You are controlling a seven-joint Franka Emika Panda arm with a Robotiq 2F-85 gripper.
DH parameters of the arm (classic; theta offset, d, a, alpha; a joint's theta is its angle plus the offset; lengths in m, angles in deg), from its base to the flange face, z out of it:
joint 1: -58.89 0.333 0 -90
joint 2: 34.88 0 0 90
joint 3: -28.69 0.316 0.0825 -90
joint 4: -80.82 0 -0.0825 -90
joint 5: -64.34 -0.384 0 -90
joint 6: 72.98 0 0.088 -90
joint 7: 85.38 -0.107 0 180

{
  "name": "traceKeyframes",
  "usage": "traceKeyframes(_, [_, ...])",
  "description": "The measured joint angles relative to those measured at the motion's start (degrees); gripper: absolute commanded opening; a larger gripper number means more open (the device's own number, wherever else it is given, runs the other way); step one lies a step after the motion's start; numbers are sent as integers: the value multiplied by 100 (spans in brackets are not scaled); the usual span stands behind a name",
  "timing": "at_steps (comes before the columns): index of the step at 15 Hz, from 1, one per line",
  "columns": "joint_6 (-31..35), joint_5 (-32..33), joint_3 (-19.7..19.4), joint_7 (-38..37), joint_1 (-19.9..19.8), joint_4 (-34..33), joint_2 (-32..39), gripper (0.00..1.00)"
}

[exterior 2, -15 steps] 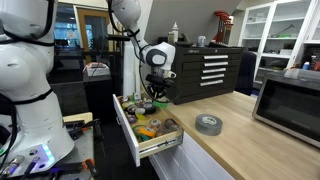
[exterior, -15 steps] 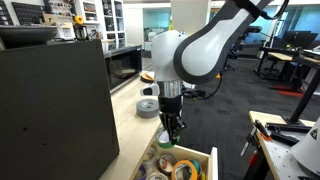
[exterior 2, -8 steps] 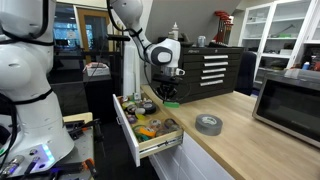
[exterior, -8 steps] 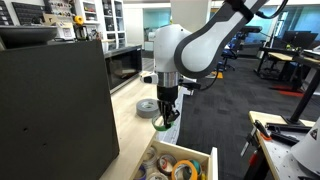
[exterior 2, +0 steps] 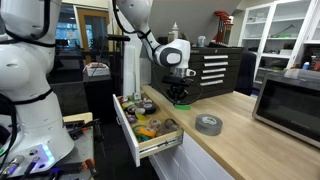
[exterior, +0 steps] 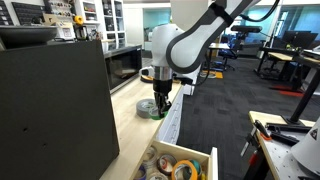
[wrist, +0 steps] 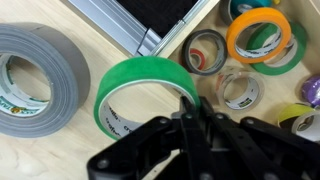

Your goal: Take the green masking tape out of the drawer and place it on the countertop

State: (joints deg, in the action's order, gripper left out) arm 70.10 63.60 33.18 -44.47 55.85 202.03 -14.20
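In the wrist view the tool (wrist: 192, 112) comes in from the lower edge, its dark fingers drawn close together and pinched onto the near wall of the green masking tape (wrist: 140, 68). The ring lies roughly flat, with its open hole facing the camera. It sits over the pale bench (wrist: 60, 140), outside the drawer (exterior 2: 126, 130). It hangs above the surface.

Just beside the green ring is the larger grey duct-tape roll (wrist: 60, 50), lying flat on the bench, with only a narrow gap showing between the two. On the tape's other side a metal rail edge marks the drawer, which stands pulled out. An orange-rimmed roll (wrist: 232, 38) and several clear and yellowish rolls lie inside it.

In both exterior views the arm reaches down from above the bench edge, with the tool (exterior: 160, 103) low over the surface. A sliver of green shows under it, next to the grey roll (exterior: 147, 106). Farther along the bench stands a microwave (exterior 2: 290, 100), and a black tool chest (exterior 2: 210, 70) sits behind the arm.
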Motion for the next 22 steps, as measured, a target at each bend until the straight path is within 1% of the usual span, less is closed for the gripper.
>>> traceKeyframes(4, [1, 0, -2, 0, -78, -470, 485, 5])
traceKeyframes(12, [-1, -1, 56, 0, -86, -1292, 1350, 4])
traceKeyframes(13, [-4, -1, 64, 0, -86, -1379, 1427, 24])
traceKeyframes(14, [-5, 0, 73, 0, -86, -1456, 1501, 36])
traceKeyframes(18, [-14, -3, 106, 0, -93, -1630, 1654, 59])
traceKeyframes(22, [-13, -1, 138, 0, -92, -1667, 1646, 86])
